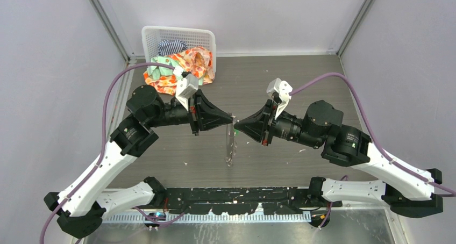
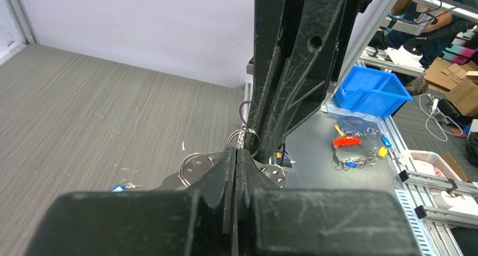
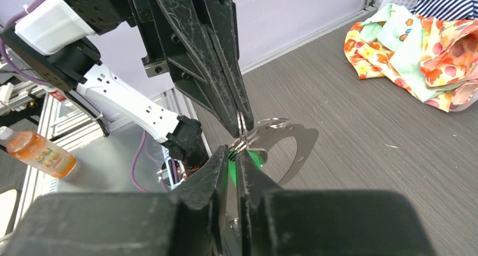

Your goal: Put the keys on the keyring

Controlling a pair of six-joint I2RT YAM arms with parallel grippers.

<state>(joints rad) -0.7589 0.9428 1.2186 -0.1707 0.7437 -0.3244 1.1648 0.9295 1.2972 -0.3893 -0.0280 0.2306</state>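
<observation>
My left gripper (image 1: 230, 118) and right gripper (image 1: 237, 127) meet tip to tip above the table's middle. The left gripper (image 2: 235, 153) is shut on the keyring (image 1: 230, 147), a thin silvery loop with small holes that hangs down edge-on from its tips. The loop also shows in the left wrist view (image 2: 194, 164) and the right wrist view (image 3: 307, 136). The right gripper (image 3: 232, 154) is shut on the green key (image 3: 258, 156), held against the small wire rings at the loop's top. The blue key (image 2: 118, 188) lies on the table below.
A white basket (image 1: 177, 37) with bright cloths (image 1: 183, 69) spilling out stands at the back left. Enclosure walls flank the table. Beyond the near edge are a blue bin (image 2: 372, 89), other keyrings (image 2: 355, 149) and an orange bottle (image 3: 39, 151).
</observation>
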